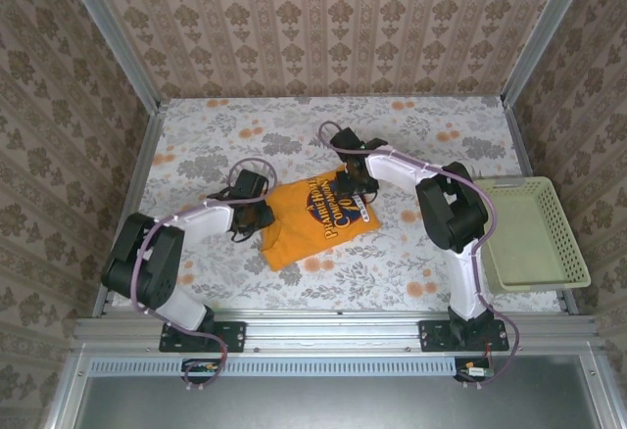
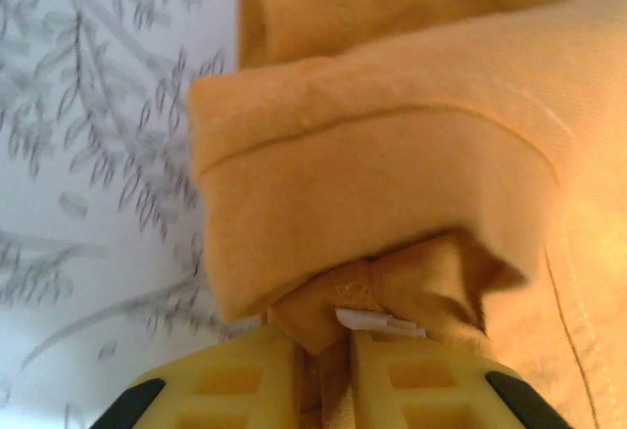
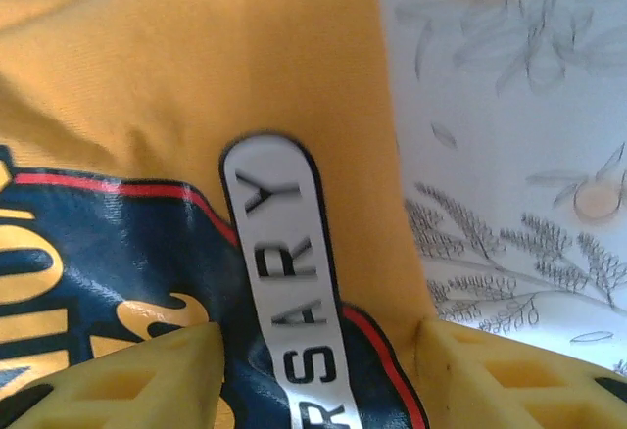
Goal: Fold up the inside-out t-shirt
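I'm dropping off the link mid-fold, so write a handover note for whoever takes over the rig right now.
Left hand: shut on a fold of fabric at the left edge of the t-shirt, with a small white tag just ahead of its fingers.
Right hand: open, fingers astride the dark lettering near the shirt's far right corner; I cannot tell if it is touching.
T-shirt: mid-table, print up. The basket sits at the right edge.
Done: the shirt is gathered into a compact packet.
Left: probably a last fold or smoothing, then release.
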`<move>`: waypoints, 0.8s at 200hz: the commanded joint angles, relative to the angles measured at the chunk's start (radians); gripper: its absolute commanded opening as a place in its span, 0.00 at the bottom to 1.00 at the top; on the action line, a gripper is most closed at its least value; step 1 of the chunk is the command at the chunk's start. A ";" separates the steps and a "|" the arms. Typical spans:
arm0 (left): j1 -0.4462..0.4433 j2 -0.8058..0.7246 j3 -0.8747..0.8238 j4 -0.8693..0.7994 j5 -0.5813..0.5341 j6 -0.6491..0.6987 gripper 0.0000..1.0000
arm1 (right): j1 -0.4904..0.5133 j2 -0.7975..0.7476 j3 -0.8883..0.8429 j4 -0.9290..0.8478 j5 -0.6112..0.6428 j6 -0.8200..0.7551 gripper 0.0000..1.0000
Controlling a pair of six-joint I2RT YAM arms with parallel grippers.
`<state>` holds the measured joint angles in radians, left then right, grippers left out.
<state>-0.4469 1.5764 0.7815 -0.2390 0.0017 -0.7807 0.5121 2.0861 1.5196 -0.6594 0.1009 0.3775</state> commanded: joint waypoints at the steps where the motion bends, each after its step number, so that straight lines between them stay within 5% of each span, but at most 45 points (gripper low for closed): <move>1: 0.041 0.089 0.093 0.028 0.037 0.103 0.16 | -0.004 -0.108 -0.176 0.036 -0.003 0.070 0.54; 33: 0.047 0.261 0.326 0.000 0.164 0.208 0.12 | 0.021 -0.337 -0.515 0.223 -0.107 0.242 0.50; 60: 0.028 0.415 0.609 -0.141 0.217 0.306 0.13 | 0.137 -0.503 -0.691 0.310 -0.129 0.387 0.52; 87: 0.027 0.420 0.787 -0.383 0.076 0.321 0.27 | 0.136 -0.621 -0.678 0.219 -0.077 0.359 0.59; 119: 0.030 0.137 0.607 -0.399 -0.067 0.249 0.43 | -0.032 -0.645 -0.582 0.134 -0.038 0.168 0.65; 160: -0.077 -0.235 0.185 -0.254 -0.089 0.064 0.48 | -0.075 -0.400 -0.351 0.094 -0.099 0.058 0.68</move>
<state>-0.4492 1.4536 1.1431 -0.5236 -0.0463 -0.5835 0.4339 1.5528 1.0641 -0.5056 0.0288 0.5331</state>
